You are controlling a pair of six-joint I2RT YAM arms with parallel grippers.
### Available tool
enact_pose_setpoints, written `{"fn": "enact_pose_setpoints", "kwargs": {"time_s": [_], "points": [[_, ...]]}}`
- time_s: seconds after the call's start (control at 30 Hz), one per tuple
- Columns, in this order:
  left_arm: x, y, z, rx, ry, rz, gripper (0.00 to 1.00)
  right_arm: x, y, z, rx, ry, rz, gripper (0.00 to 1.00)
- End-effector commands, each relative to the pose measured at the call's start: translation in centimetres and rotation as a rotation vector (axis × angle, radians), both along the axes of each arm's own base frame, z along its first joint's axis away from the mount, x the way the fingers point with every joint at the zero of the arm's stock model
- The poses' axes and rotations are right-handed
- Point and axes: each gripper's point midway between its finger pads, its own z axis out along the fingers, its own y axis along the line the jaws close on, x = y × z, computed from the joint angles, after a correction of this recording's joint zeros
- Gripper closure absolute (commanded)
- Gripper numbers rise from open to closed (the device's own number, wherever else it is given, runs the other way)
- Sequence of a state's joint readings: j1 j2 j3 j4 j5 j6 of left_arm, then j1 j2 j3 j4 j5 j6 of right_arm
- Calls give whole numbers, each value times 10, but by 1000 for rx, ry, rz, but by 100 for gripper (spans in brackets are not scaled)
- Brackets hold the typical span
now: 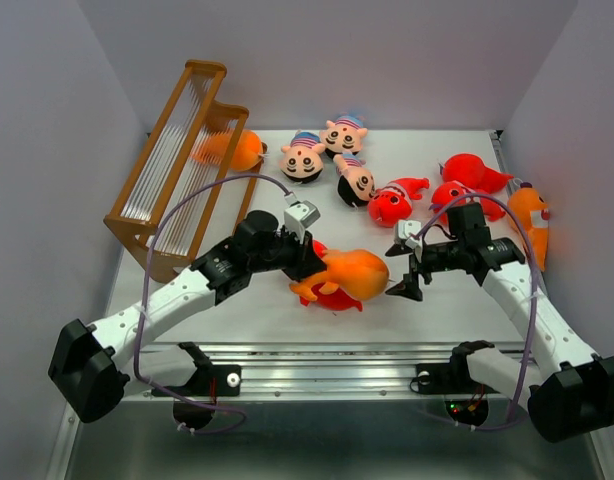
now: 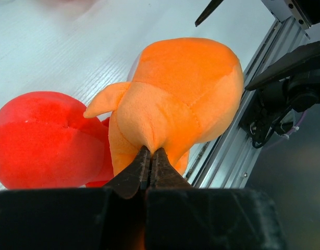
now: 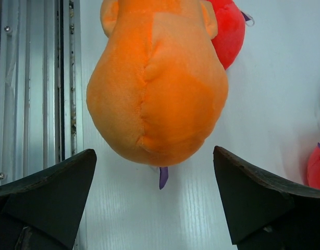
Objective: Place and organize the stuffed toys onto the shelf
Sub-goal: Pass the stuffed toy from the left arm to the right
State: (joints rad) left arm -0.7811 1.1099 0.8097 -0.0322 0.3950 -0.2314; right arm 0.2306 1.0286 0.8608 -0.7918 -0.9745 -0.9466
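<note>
Centrally, plump seamed orange stuffed toy (image 1: 352, 272) in tight pinch of left tool (image 2: 150, 159); right tool (image 1: 402, 272) splayed wide, empty.

A white table (image 1: 417, 150) with fine ribbed lines lies in the middle. A silver metal rail (image 1: 327, 360) runs along its near edge. Plain grey walls (image 1: 367, 60) stand at its left, back and right sides. Nearer than the rail lies a darker grey surface (image 1: 337, 450).

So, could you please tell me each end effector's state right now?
Left end effector: closed on the orange plush toy.
Right end effector: open, holding nothing.
</note>
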Motion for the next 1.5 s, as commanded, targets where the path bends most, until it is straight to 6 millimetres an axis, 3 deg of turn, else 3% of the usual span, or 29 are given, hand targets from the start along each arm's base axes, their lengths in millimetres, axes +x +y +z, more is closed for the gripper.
{"fn": "enact_pose_setpoints", "kwargs": {"time_s": [0.0, 0.33, 0.67, 0.87, 0.97, 1.07, 1.17, 1.23, 1.33, 1.47], "points": [[1, -1, 25, -90, -29, -7, 100, 4, 15, 20, 111, -74, 56, 3], [7, 3, 40, -148, -20, 11, 100, 13, 13, 10, 87, -85, 31, 15], [17, 8, 52, -209, -5, 60, 100, 26, 19, 25, 137, -100, 2, 39], [22, 7, 56, -228, 3, 79, 100, 29, 25, 34, 192, -58, -17, 68], [25, 7, 65, -240, -14, 88, 100, 32, 27, 36, 201, -21, -24, 99], [32, 11, 76, -244, -48, 121, 100, 37, 27, 39, 200, 1, -47, 99], [50, 25, 106, -221, -155, 212, 69, 48, 26, 42, 190, 7, -96, 99], [57, 40, 118, -180, -210, 282, 40, 55, 26, 43, 182, 16, -124, 99], [74, 71, 158, -139, -376, 428, 21, 69, 26, 44, 178, 27, -169, 99], [85, 116, 200, -63, -524, 614, 17, 89, 30, 49, 195, 33, -192, 99]]}}
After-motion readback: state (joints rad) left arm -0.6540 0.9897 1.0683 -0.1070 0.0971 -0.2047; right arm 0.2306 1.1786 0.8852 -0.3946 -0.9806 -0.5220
